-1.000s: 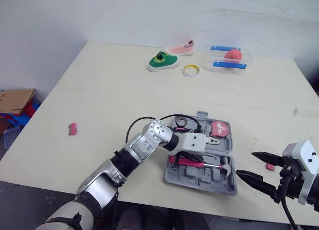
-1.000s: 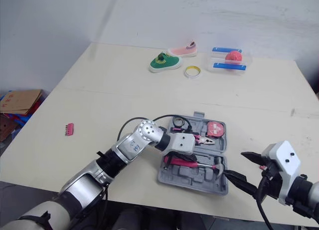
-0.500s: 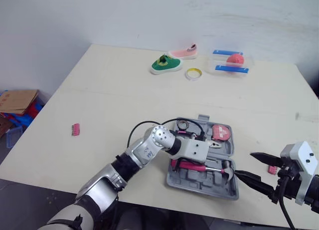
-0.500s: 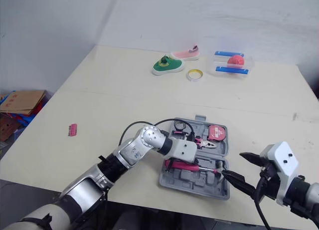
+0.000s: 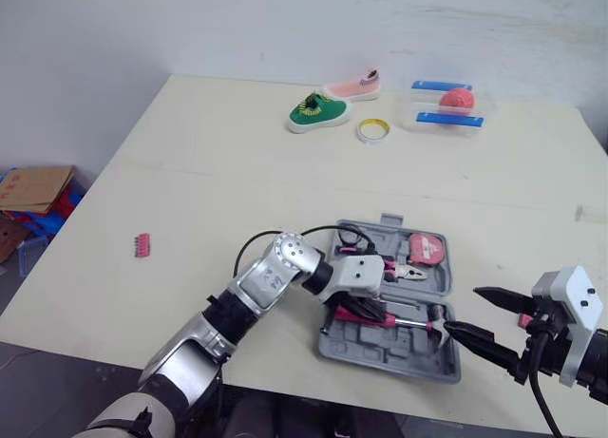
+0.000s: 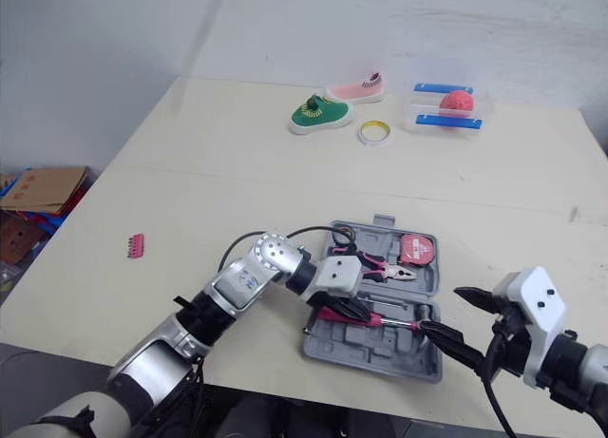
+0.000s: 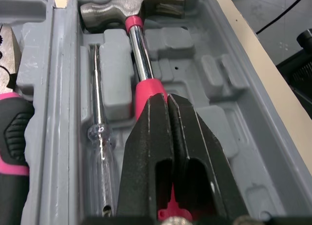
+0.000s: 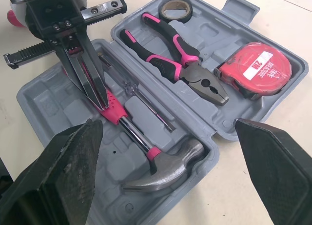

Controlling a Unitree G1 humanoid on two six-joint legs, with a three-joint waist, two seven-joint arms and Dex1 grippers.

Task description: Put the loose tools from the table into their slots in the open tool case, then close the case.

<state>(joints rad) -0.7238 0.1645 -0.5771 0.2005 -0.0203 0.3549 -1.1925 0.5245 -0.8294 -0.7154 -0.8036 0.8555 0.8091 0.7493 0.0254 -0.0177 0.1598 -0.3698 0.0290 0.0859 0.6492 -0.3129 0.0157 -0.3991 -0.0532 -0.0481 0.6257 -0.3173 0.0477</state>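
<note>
Hammer (image 7: 138, 59) lay left-right in the tool case (image 5: 380, 343), head rightward. Left gripper (image 7: 167, 95), fingers pressed together atop its handle, had shifted left; right gripper (image 5: 463, 309) gaped.

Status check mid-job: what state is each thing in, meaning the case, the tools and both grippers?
Tool case: open, lid flat.
Hammer: seated in its slot.
Pliers: seated, closed.
Tape measure: seated.
Pink bit holder: loose on table.
Left gripper: jaws shut, tips on hammer handle.
Right gripper: jaws open, empty.
</note>
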